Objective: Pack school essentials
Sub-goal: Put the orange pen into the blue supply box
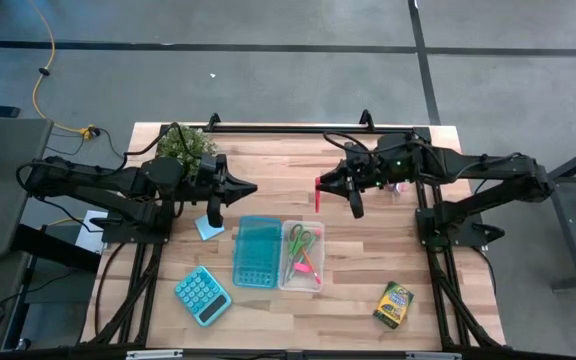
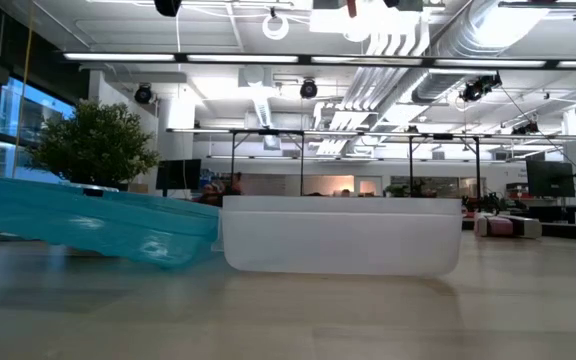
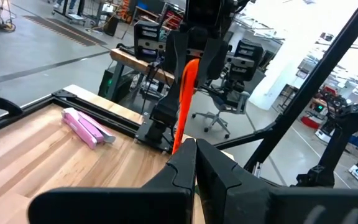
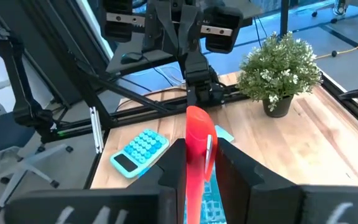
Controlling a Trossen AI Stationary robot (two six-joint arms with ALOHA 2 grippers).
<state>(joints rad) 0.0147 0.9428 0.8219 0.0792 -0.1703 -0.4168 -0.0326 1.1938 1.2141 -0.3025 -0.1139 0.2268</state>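
Observation:
My right gripper (image 1: 326, 186) is shut on the pink-red marker (image 1: 317, 195), high above the table's middle, beyond the clear box (image 1: 301, 256). That box holds the green-handled scissors (image 1: 302, 239) and thin pencils (image 1: 299, 268). My left gripper (image 1: 246, 187) is shut and empty, pointing at the right one. The light-blue note pad (image 1: 208, 227) lies flat under the left arm. The crayon box (image 1: 394, 304) lies near the right front corner. The pink eraser lies in the clear box. My right gripper pinches the marker (image 4: 197, 146) between its two fingers (image 4: 235, 171). In the left wrist view the marker (image 3: 184, 99) hangs slanting below the gripper, lifted clear of the table. Which end the fingers have I cannot tell.
A teal tray (image 1: 256, 251) lies left of the clear box, one edge raised in the low view (image 2: 98, 225). The teal calculator (image 1: 202, 295) lies at the left front. A potted plant (image 1: 186, 145) stands at the far left. A pink-and-purple item (image 3: 84, 127) lies near the right arm's base.

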